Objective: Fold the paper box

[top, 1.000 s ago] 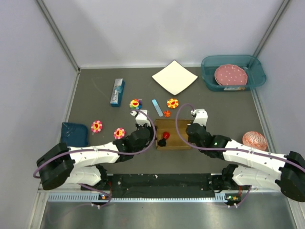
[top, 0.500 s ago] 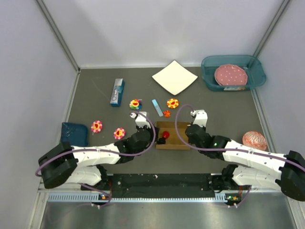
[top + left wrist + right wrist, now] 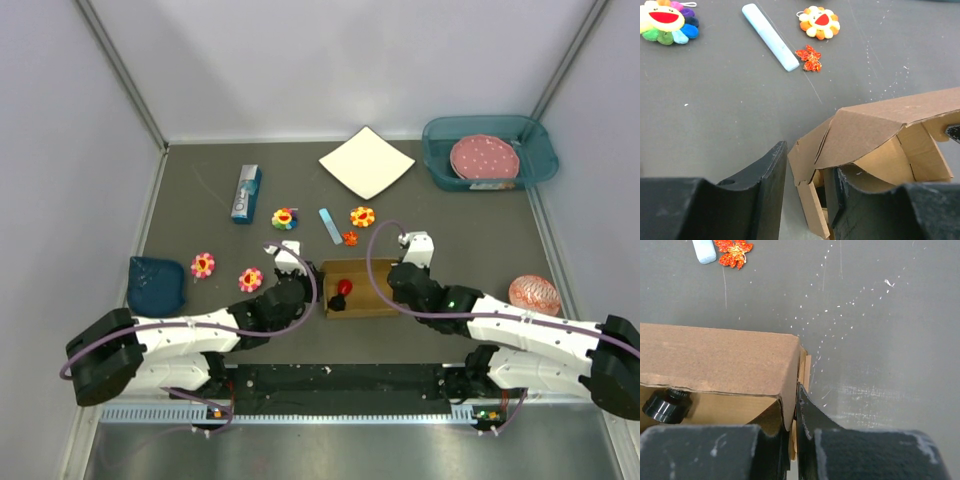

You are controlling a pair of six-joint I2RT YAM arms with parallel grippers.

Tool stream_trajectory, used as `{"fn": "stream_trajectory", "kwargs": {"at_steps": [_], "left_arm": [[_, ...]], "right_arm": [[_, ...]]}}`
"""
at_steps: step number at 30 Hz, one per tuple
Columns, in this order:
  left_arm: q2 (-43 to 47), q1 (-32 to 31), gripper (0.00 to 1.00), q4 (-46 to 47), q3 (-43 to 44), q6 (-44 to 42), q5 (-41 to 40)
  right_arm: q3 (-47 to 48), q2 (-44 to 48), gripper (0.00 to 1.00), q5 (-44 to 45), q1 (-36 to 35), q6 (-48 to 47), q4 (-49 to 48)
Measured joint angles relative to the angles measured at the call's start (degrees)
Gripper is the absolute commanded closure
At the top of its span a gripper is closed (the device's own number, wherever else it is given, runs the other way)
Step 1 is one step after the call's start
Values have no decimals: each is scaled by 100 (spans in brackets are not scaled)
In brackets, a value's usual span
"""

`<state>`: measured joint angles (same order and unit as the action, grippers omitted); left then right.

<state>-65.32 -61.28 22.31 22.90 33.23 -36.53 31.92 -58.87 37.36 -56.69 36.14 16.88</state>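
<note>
I have the left gripper [image 3: 807, 167] at the left end of the paper box [image 3: 372, 292]. Its jaws are parted, and a loose end flap stands in the gap between them, not pinched. The right gripper [image 3: 794, 415] has its jaws closed on the thin wall at the box's right end, at the corner.

The box sits on the table [image 3: 200, 225] near the middle of the near edge, between the two grippers. It is partly formed: the walls are up and the top is open. A small red-and-black object [image 3: 343, 290] lies inside it, towards the left.

A dark blue pouch [image 3: 155, 283] lies by the left edge, and a pink patterned ball [image 3: 535, 293] by the right edge.

Farther out are four flower toys [image 3: 250, 279], a little orange leaf [image 3: 349, 238] and a pale blue stick [image 3: 330, 225]. Beyond them are a small blue carton [image 3: 246, 193] and a white square sheet [image 3: 366, 162]. A teal bin [image 3: 440, 165] holding a pink dotted plate [image 3: 484, 157] sits in the far right corner.
</note>
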Motion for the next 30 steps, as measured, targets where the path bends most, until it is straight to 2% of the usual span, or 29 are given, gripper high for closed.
{"fn": "stream_trajectory", "kwargs": {"at_steps": [6,16,30], "left_arm": [[46,-2,66,4,-101,-107,-35],[348,0,69,35,-243,-378,-195],[378,332,73,114,-275,-531,-291]], "right_arm": [[-2,-2,100,-83,-61,162,-79],[-44,-236,100,-160,-177,623,-505],[216,-739,100,227,-608,1040,-538]]}}
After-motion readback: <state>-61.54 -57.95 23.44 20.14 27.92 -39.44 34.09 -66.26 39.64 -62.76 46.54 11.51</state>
